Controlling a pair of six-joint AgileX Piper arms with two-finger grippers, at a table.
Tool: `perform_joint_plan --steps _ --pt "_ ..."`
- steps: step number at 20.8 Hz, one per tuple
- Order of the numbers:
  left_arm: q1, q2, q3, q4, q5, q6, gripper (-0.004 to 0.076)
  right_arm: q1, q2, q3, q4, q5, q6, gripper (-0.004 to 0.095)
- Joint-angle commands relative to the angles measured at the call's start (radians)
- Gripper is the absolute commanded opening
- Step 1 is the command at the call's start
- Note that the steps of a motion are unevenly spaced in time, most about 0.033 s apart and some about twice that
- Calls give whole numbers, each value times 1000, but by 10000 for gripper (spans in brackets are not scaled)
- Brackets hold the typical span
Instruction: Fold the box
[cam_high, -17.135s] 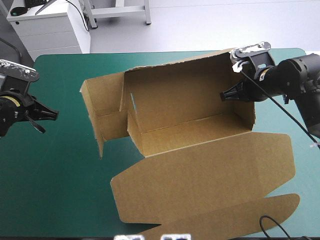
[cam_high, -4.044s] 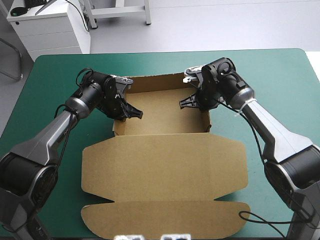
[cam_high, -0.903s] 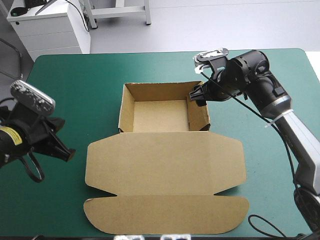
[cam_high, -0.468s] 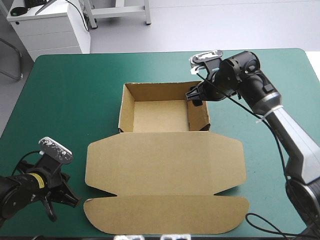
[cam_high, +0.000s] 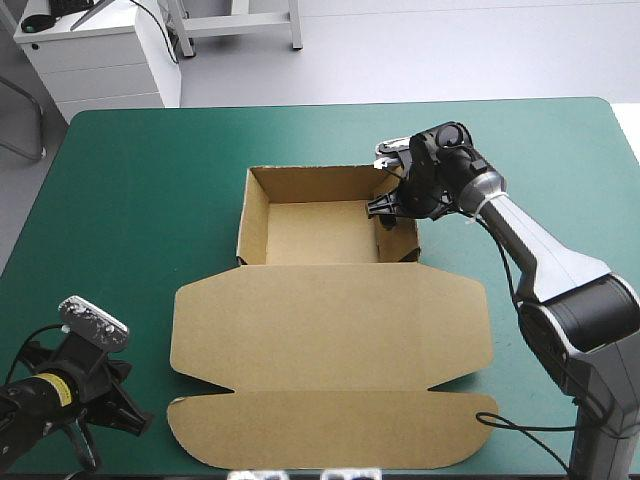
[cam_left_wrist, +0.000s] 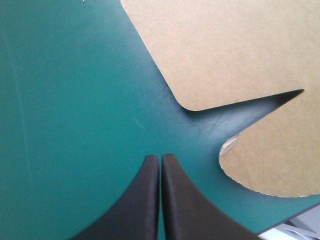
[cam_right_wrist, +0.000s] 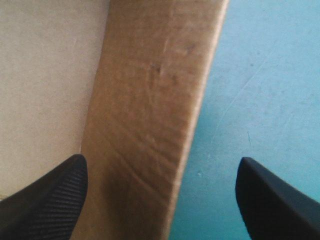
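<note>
Brown board: the box (cam_high: 330, 330) sits mid-table as an open tray, lid flat toward six o'clock. My right gripper (cam_high: 385, 207) is at the tray's three o'clock wall, tips hard to make out. The left gripper (cam_high: 128, 417) is at seven o'clock, arm cut off.

Left wrist: fingers pressed together over the teal-green cover (cam_left_wrist: 75, 100), lid notch just ahead.

Right wrist: fingers spread, straddling that wall, only their tips showing.
</note>
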Motion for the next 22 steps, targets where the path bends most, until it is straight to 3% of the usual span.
perform_joint_plan --steps 1,5,7,8,9,10,11,12,18,22 --pt "-8 -13 -24 8 -30 -11 -6 -14 -32 -30 24 -26 -4 737" --pt "-8 -17 -24 8 -26 -11 -6 -14 -11 -30 42 -31 -11 712" --pt "-8 -17 -24 8 -26 -11 -6 -14 3 -30 46 -26 -11 594" --pt "-8 -17 -24 10 -26 -11 -6 -14 14 -30 49 -16 -11 468" --pt "-8 -17 -24 10 -26 -11 -6 -14 16 -30 49 -12 -11 412" --pt "-8 -17 -24 10 -23 -11 -6 -14 21 -30 49 -9 -11 253" --pt "-8 -17 -24 10 -23 -11 -6 -14 21 -30 49 -11 -11 187" --pt "-8 -17 -24 10 -23 -11 -6 -14 21 -30 33 -23 -11 4" --pt "-8 -17 -24 19 -35 -6 -6 -73 21 -87 -55 23 -94 -19" --pt "-8 -17 -24 21 -46 -6 -7 -192 21 -160 -63 19 -139 -19"
